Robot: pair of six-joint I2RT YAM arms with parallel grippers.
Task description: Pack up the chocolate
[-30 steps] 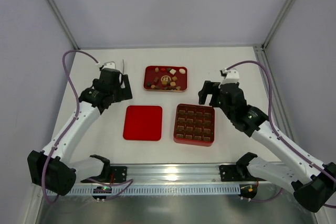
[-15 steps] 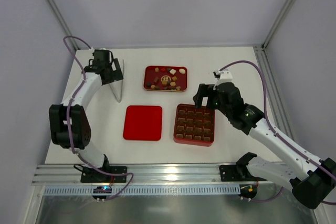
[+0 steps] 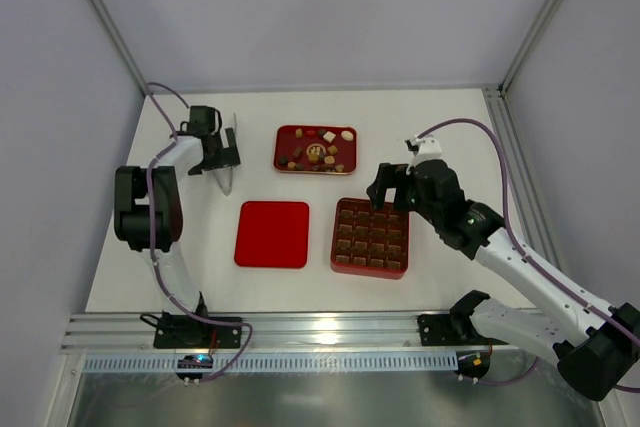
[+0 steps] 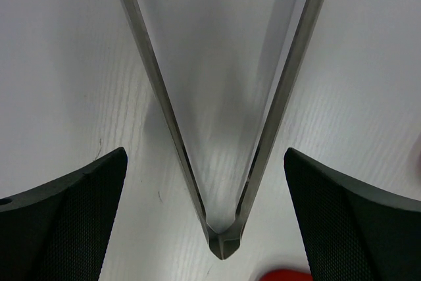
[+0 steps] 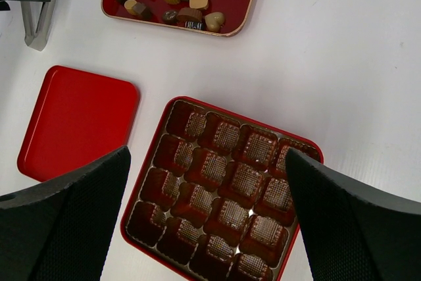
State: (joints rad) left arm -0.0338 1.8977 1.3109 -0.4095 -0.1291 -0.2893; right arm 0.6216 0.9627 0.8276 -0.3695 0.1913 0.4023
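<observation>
The left claw [image 3: 220, 152] stands wide open at the far left of the table [image 3: 450, 127], holding nothing. Metal tongs [image 4: 220, 241] lie between its fingers [image 4: 66, 228], with bare table on either side of them. Their joined end is nearest the claw and the two arms spread away from it. A sliver of red shows just under that end, and I cannot tell what it belongs to.

The flat red lid [image 3: 272, 234] lies well to this claw's right and nearer the arm bases. The tray [image 3: 277, 152] is also to its right, about level with it, and the chocolate [image 5: 191, 14] sits loose inside as dark, tan and cream pieces.

The box [image 5: 223, 189] rests just beside the lid, right under the right claw [image 3: 392, 190], its brown-lined wells lying between that claw's fingers [image 5: 66, 222]. This claw is also spread wide with nothing in it, hanging above the box's far edge. From it the tray is ahead and to the left, well apart, and the lid is off to its left.
</observation>
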